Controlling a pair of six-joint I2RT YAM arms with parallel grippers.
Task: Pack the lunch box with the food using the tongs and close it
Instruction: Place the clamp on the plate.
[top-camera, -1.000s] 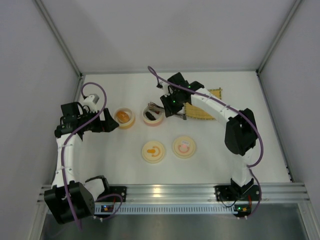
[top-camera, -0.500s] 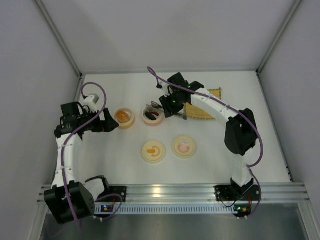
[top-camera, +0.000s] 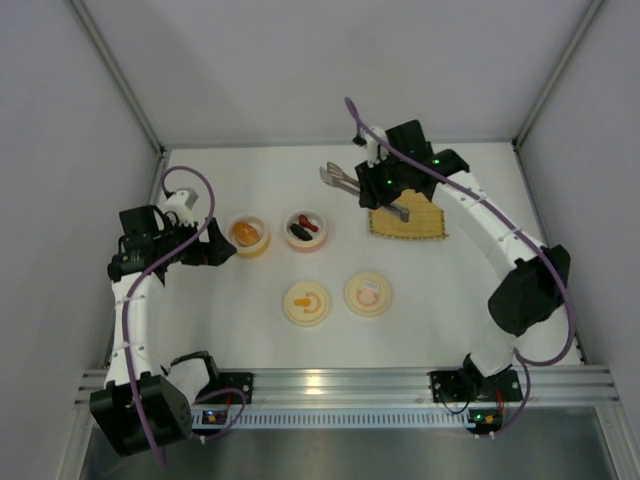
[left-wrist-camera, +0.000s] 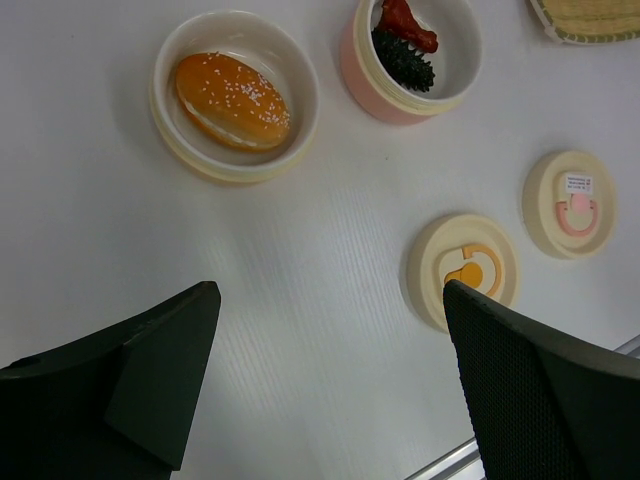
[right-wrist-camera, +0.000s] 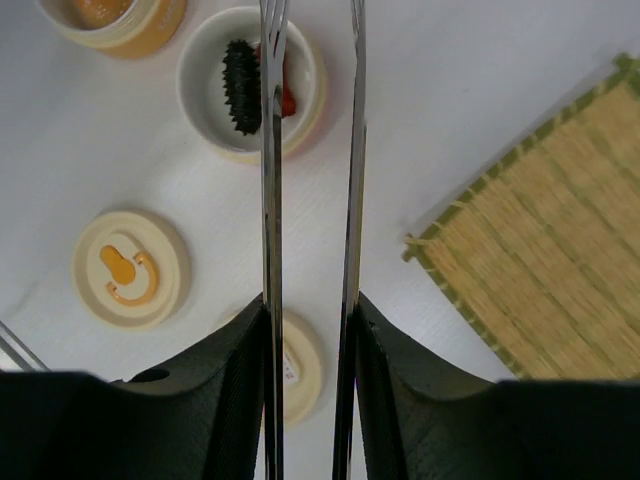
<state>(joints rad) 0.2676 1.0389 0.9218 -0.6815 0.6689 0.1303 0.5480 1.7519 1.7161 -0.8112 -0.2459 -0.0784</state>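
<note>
Top external view: a white table (top-camera: 250, 320) with one robot arm at each side. The right gripper (top-camera: 385, 186) is closed around a pair of long metal tongs (top-camera: 345, 181), at the far side of the table. The free ends of the tongs point left, and their joined end lies over the middle of a straw mat (top-camera: 415, 225). In the right wrist view the two black fingers (right-wrist-camera: 225, 380) press on the outsides of the tongs' arms. The arms run side by side with a clear gap between them and nothing clamped in it, though the tips run off the top of that picture. All the food sits in two small round bowls near the middle of the table. A sesame bun (left-wrist-camera: 232, 100) fills the orange bowl (left-wrist-camera: 230, 172). A red piece (left-wrist-camera: 408, 22) and a spiky black piece (left-wrist-camera: 402, 60) lie touching in the pink bowl (left-wrist-camera: 375, 100) just to its right. Both bowls are uncovered. Nearer the arms' bases, flat on the table, lie a lid with an orange mark (left-wrist-camera: 462, 272) and a lid with a pink mark (left-wrist-camera: 572, 203). The left gripper (top-camera: 213, 245) hangs just left of the orange bowl, its fingers (left-wrist-camera: 150, 380) spread wide and holding nothing.
</note>
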